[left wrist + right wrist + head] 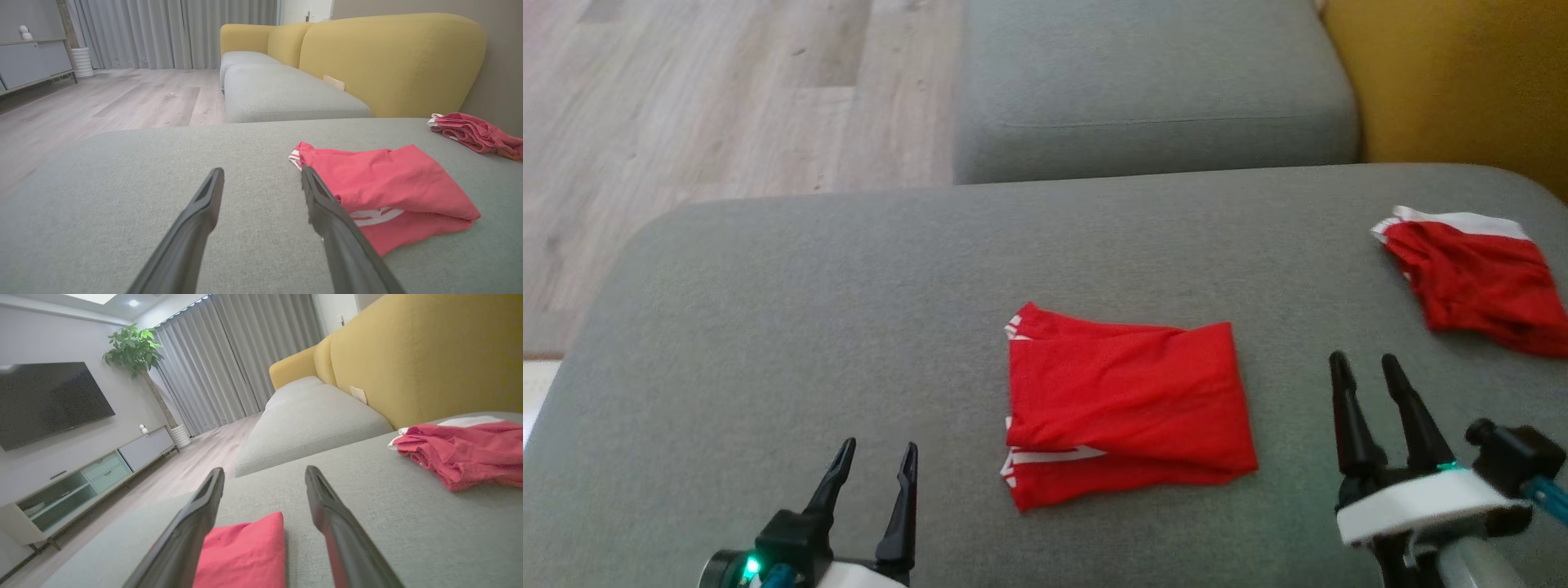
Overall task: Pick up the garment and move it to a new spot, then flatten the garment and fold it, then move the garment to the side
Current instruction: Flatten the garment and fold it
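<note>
A red garment [1123, 412] with white stripes lies folded into a rectangle on the grey sofa cushion [809, 310]. It appears in the left wrist view [388, 192] to the right of my fingers, and its corner [245, 551] lies low between my right fingers. My left gripper [880, 457] stands open at the lower left, apart from the cloth. To the garment's right, my right gripper [1364, 367] is open and holds nothing.
A second red and white garment [1474, 278] lies crumpled at the cushion's far right edge [461, 453]. Another grey seat cushion [1152, 82] sits beyond, with a yellow backrest [388, 61] on the right. Wooden floor [686, 98] lies to the left.
</note>
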Robot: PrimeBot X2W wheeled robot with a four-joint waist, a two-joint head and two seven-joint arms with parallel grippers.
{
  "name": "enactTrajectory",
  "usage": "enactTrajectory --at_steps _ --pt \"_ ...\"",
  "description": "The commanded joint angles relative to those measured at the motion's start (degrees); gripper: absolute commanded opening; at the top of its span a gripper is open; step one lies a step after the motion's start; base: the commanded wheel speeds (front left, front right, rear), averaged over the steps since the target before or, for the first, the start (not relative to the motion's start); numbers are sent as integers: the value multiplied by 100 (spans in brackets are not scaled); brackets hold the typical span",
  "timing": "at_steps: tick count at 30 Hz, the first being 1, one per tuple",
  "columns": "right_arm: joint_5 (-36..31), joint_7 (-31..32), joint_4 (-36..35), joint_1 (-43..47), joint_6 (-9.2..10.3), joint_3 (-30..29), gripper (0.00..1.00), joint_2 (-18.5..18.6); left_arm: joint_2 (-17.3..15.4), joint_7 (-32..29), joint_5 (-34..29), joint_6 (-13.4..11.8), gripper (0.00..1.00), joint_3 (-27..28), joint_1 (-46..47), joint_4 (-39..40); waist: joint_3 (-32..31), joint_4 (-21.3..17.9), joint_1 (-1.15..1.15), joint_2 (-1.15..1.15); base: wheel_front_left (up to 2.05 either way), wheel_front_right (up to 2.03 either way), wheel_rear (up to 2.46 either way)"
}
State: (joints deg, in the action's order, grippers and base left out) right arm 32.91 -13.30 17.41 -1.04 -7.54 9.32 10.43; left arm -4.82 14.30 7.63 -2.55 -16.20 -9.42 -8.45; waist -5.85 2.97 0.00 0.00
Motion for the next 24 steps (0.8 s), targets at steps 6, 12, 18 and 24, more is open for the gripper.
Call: enactTrajectory --at_steps 6,12,18,24 --pt "-1192 -167 -500 364 5 214 100 215 101 70 -69 -53 100 253 -19 319 -228 -221 0 0 0 0 0" --pt "-1851 -168 -755 846 5 -85 100 -79 123 70 -219 -128 100 285 -252 468 -382 -127 0 0 0 0 0" --pt "-2079 -169 -843 1103 5 -298 100 -254 131 70 -312 -187 100 387 -520 566 -516 -54 0 0 0 0 0" --pt "-2161 -169 -903 1307 5 -328 100 -363 132 70 -388 -237 100 590 -751 721 -612 -24 0 0 0 0 0"
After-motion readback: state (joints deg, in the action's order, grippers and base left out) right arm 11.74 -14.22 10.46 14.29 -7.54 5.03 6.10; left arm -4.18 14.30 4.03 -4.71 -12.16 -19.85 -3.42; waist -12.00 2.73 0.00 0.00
